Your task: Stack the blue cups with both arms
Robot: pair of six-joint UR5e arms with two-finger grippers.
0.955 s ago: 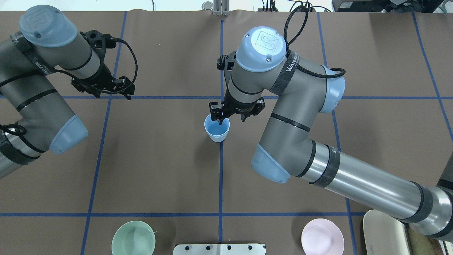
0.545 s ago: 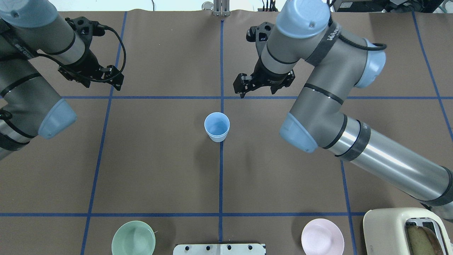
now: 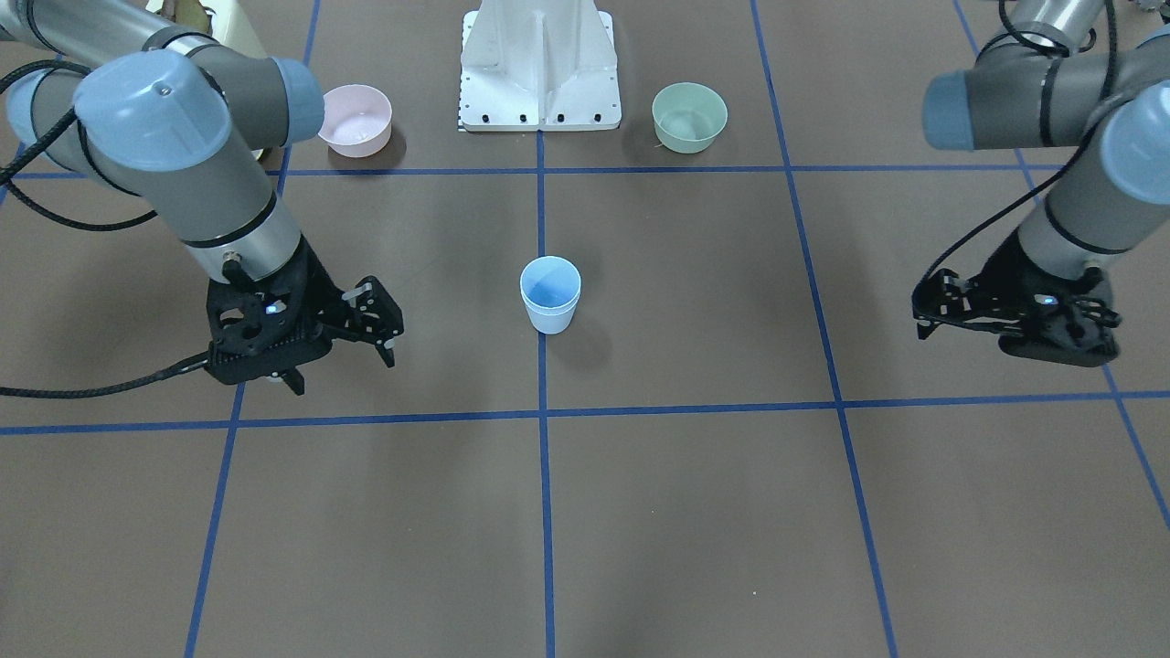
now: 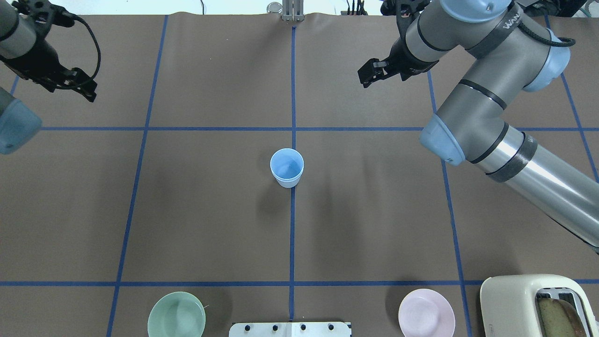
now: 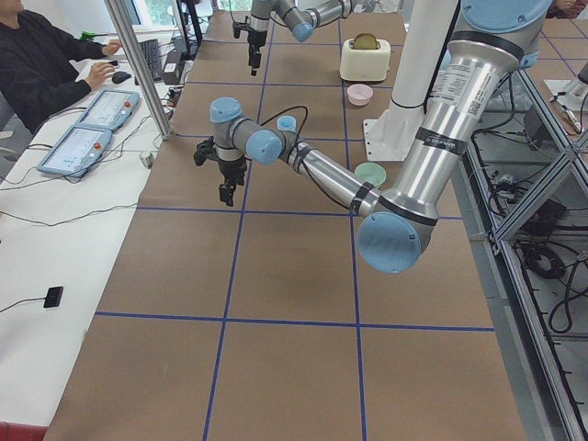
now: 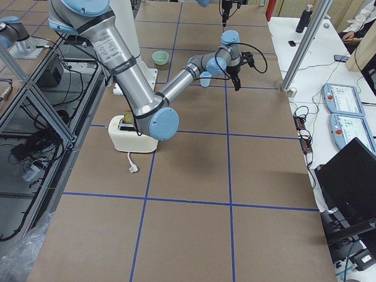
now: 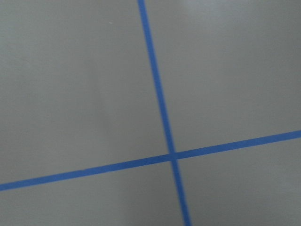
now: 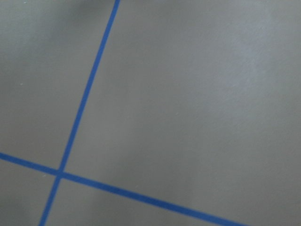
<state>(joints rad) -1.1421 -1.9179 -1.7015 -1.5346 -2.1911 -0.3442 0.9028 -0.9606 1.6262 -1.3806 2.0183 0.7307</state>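
Observation:
One light-blue cup shape (image 4: 287,167) stands upright on the centre tape line, free of both grippers; it also shows in the front view (image 3: 549,294). I cannot tell whether a second cup is nested inside it, and no separate second cup is in view. My right gripper (image 4: 370,75) hangs open and empty over the far right of the table, well away from the cup; in the front view (image 3: 343,366) its fingers are spread wide. My left gripper (image 4: 89,91) is open and empty at the far left, also seen in the front view (image 3: 923,315). Both wrist views show only brown paper and blue tape.
A mint-green bowl (image 4: 176,314) and a pink bowl (image 4: 426,312) sit near the robot's edge on either side of the white base pedestal (image 4: 290,329). A cream toaster (image 4: 538,304) stands at the near right corner. Blue tape lines grid the brown table cover.
My right gripper left the cup's rim and pulled away to the far right. My left arm drew back to the far left. The cup has stayed where it was.

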